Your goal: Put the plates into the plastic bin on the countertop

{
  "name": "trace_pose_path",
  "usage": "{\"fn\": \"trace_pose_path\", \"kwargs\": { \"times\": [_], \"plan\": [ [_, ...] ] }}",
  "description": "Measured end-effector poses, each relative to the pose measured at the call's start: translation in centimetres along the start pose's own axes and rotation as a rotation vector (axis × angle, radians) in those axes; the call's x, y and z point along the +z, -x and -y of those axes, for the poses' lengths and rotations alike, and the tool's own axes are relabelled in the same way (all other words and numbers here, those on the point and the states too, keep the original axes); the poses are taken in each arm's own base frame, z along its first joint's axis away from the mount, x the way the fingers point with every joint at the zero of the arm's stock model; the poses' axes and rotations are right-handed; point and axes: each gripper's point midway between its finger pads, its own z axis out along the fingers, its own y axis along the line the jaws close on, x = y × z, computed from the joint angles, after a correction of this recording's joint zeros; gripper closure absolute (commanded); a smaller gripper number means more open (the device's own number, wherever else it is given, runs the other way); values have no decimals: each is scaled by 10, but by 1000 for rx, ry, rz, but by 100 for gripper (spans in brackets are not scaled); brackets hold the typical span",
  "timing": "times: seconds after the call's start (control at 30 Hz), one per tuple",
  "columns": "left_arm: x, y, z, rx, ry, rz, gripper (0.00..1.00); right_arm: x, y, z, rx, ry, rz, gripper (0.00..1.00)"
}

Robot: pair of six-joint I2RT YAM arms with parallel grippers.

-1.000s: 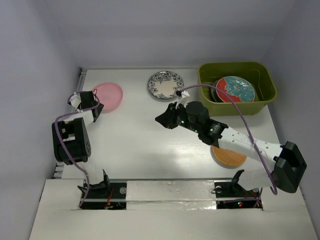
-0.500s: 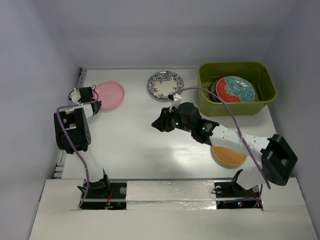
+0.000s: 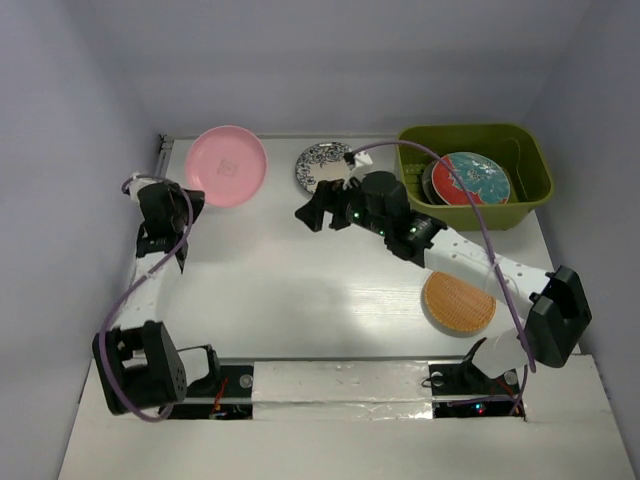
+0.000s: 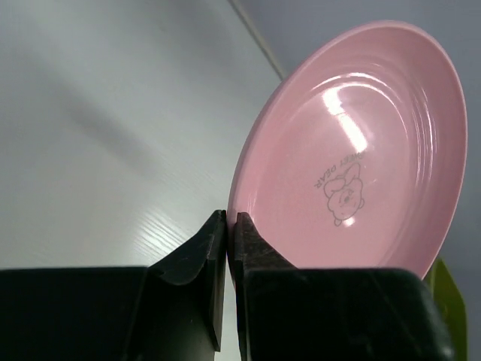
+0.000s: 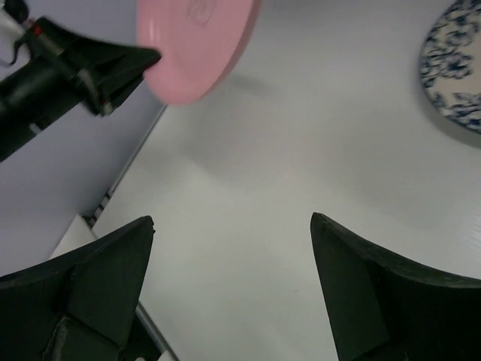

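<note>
My left gripper (image 3: 192,198) (image 4: 231,219) is shut on the rim of the pink plate (image 3: 227,166) (image 4: 353,150), which hangs tilted above the countertop (image 3: 280,280) at the far left. My right gripper (image 3: 308,212) (image 5: 233,218) stands open over the countertop's middle, nothing between its fingers, facing the pink plate (image 5: 199,37). A blue-white patterned plate (image 3: 322,165) (image 5: 455,68) lies flat behind it. The olive-green plastic bin (image 3: 535,175) at the far right holds a red plate with a teal flower (image 3: 470,178) on top of darker plates. An orange-brown plate (image 3: 459,303) lies near the right arm.
Walls close in the countertop on the left, back and right. A metal rail (image 3: 162,150) runs along the left edge. Purple cables loop over both arms. The arm bases stand at the near edge.
The left gripper shut on the pink plate's rim and raised it off the countertop, tilting it. The right gripper moved slightly toward the back and opened wide.
</note>
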Motion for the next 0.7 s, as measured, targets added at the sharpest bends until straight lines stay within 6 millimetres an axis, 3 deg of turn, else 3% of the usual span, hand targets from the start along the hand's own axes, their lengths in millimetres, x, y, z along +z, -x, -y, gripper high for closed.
{"fn": "trace_pose_path", "kwargs": {
  "times": [0.17,0.33,0.47,0.7],
  "plan": [
    [-33,-40,34,75,-158,-109,100,-9,33,37,-2,-101,38,5],
    [-62,-87,44,138,-253,-234,100,-12,50,37,-12,-120,62,6],
    [-78,-98,46,153,-305,-265,100,-12,53,49,8,-157,71,8],
    [-95,-110,59,205,-393,-313,100,-4,38,66,49,-169,23,26]
  ]
}}
